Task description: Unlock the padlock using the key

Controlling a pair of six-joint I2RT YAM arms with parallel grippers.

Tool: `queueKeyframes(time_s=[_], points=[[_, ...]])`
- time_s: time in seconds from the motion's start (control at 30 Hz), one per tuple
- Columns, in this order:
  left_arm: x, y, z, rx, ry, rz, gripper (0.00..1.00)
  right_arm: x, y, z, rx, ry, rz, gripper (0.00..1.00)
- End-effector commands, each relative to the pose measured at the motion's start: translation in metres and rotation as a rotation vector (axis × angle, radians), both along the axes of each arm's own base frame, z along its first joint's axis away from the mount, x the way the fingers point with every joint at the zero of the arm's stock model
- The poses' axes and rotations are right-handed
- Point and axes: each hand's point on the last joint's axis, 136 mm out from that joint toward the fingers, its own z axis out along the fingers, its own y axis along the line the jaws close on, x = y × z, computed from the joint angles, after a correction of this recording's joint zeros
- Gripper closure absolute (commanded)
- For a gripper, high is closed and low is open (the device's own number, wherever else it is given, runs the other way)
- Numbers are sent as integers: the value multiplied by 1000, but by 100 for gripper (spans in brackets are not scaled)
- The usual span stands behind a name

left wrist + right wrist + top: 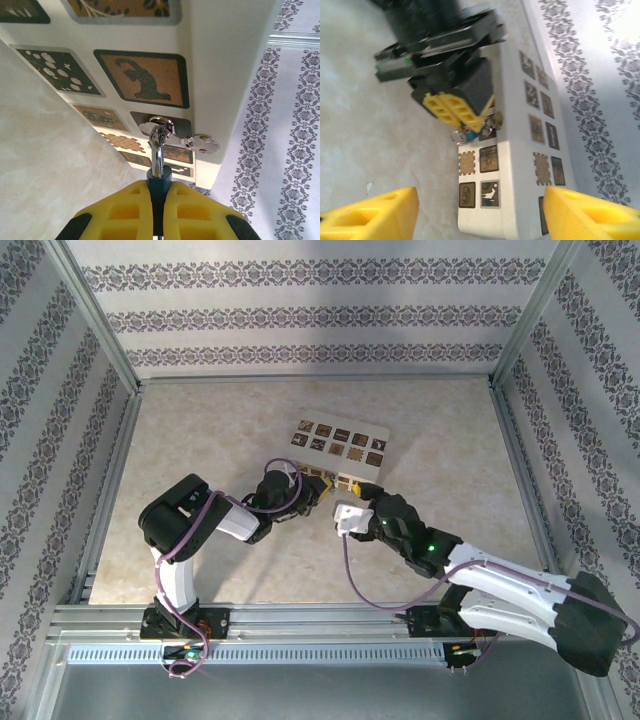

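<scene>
Left gripper is clamped on the padlock, whose shackle hooks into the cream box; the key sits just beside it. Right gripper is spread wide, empty. The lock is probably light, rigid and slick (best pinched across its flat faces).

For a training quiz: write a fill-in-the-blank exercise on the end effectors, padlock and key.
1. The left end effector is shut on the padlock, whose body is ___.
2. The right end effector is ___, holding nothing.
3. The key is at the padlock's outer end, held by ___ end effector.
Missing words: blue; open; neither.
</scene>
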Motion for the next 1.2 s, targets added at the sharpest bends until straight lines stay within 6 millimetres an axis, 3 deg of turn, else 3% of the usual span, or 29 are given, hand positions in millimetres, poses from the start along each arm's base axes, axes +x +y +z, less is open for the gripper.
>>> queueKeyframes(time_s=[0.0, 0.37, 0.9, 1.17], points=[[-1, -6, 35, -58, -66, 3, 95, 8, 14, 4, -24, -28, 27, 38], [-3, -7, 42, -62, -61, 5, 96, 32, 37, -29, -36, 19, 30, 53], [-3, -9, 42, -70, -59, 7, 98, 48, 35, -29, 37, 51, 18, 72], [-3, -9, 40, -75, -54, 9, 98, 52, 35, -33, 36, 51, 4, 77]])
